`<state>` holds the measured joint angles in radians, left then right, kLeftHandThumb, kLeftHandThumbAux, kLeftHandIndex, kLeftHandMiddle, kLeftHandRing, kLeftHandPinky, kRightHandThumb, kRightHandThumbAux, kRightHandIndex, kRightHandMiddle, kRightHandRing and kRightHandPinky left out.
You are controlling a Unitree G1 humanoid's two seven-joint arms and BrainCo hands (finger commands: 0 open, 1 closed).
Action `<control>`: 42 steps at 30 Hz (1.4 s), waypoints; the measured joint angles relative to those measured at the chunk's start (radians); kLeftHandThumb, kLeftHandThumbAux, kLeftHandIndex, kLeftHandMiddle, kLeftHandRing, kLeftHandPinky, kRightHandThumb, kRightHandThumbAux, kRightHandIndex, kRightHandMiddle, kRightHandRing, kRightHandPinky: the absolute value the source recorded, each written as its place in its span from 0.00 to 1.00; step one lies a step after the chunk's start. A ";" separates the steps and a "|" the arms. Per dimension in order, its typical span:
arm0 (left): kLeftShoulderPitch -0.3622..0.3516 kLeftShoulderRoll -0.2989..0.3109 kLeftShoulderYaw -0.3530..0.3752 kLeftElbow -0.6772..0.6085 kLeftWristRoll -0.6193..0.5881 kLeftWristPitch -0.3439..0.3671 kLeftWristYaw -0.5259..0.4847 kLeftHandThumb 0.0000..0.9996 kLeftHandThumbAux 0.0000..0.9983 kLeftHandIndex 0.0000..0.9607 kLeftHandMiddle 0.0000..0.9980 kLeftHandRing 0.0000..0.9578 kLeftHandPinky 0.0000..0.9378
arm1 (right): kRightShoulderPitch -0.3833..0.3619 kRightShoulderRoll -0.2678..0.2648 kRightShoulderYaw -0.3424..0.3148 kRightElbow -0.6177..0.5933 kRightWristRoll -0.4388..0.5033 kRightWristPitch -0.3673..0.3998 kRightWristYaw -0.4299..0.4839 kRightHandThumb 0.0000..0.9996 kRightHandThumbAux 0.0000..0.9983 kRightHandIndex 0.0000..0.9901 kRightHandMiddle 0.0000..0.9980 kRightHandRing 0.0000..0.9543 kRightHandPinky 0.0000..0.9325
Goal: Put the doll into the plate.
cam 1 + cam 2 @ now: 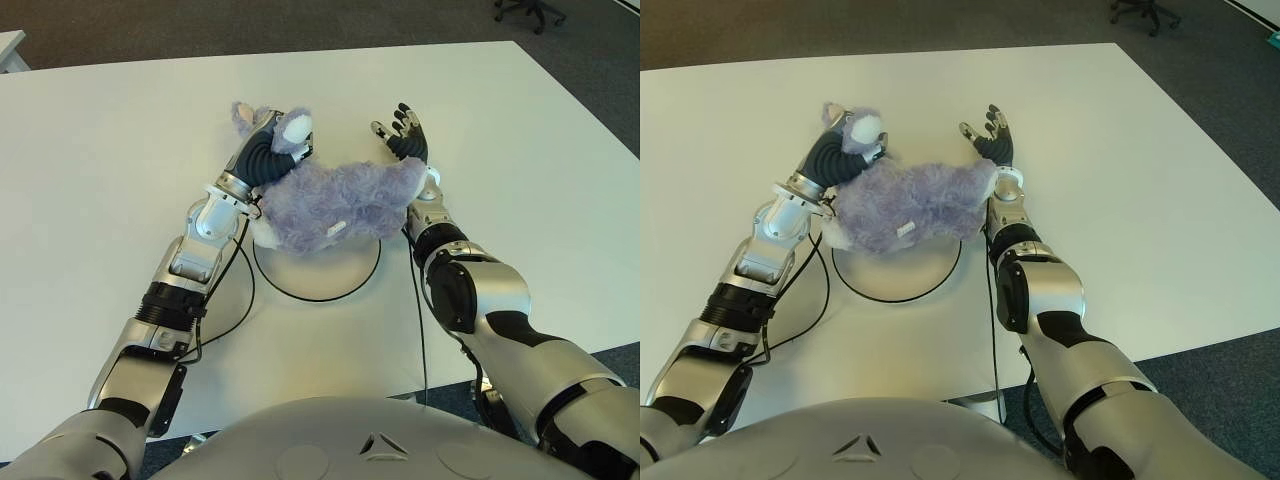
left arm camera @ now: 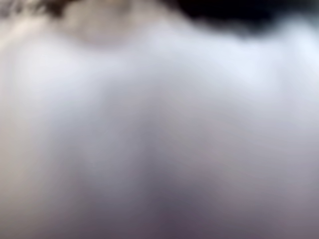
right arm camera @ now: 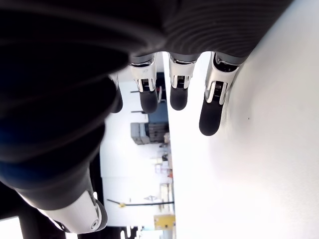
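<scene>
Two hands are at the doll, so we go from left to right. Our left hand (image 1: 268, 150) is at the doll's (image 1: 335, 205) head end, dark palm pressed into the fur, and a white paw or ear lies over it. We cannot see its fingers in the eye views, and the left wrist view shows only fur close up, so we cannot tell if it grips or only supports.

Next, the doll itself: purple, fluffy, with its long axis running left-right betw. the two hands. Its body lies over the far part of the plate (image 1: 330, 280), w/ the head end sticking out past the rim toward the left hand. The near rim of the plate is bare.

At the right end, our right hand (image 1: 408, 138) stands just beside the doll's tail end, fingers (image 3: 209, 112) spread wide and pointing forward, holding nothing.

We judge the doll is approx. in place. The left hand is the one more engaged, so the remaining move is prob. its release, maybe after a small pull toward us.
</scene>
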<state>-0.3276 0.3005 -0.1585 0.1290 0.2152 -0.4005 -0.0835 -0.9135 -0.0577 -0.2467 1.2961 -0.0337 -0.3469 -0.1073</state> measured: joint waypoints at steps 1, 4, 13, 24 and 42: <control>0.001 0.000 0.000 -0.002 0.000 0.000 -0.003 0.81 0.62 0.74 0.81 0.86 0.88 | 0.000 0.000 0.000 0.000 0.000 0.000 0.000 0.33 0.79 0.05 0.00 0.00 0.00; 0.004 0.000 0.000 -0.009 0.000 0.002 -0.004 0.78 0.60 0.70 0.80 0.85 0.86 | 0.000 0.000 0.001 0.000 0.000 0.000 0.000 0.33 0.79 0.05 0.00 0.00 0.00; 0.021 0.001 0.003 -0.041 0.000 0.023 -0.024 0.72 0.69 0.45 0.74 0.79 0.80 | 0.000 0.001 0.002 0.000 0.000 0.000 0.000 0.32 0.79 0.05 0.01 0.00 0.00; 0.044 0.007 0.018 -0.080 0.033 0.048 -0.036 0.69 0.70 0.43 0.61 0.63 0.64 | 0.000 0.001 0.002 0.000 0.001 0.000 -0.002 0.38 0.80 0.06 0.01 0.00 0.00; 0.058 0.001 0.028 -0.057 0.059 -0.019 -0.010 0.41 0.53 0.22 0.35 0.41 0.44 | 0.001 0.002 0.005 0.000 0.000 0.000 -0.003 0.34 0.80 0.06 0.01 0.00 0.00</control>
<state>-0.2693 0.3015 -0.1306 0.0715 0.2741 -0.4196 -0.0937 -0.9126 -0.0559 -0.2414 1.2962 -0.0340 -0.3469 -0.1107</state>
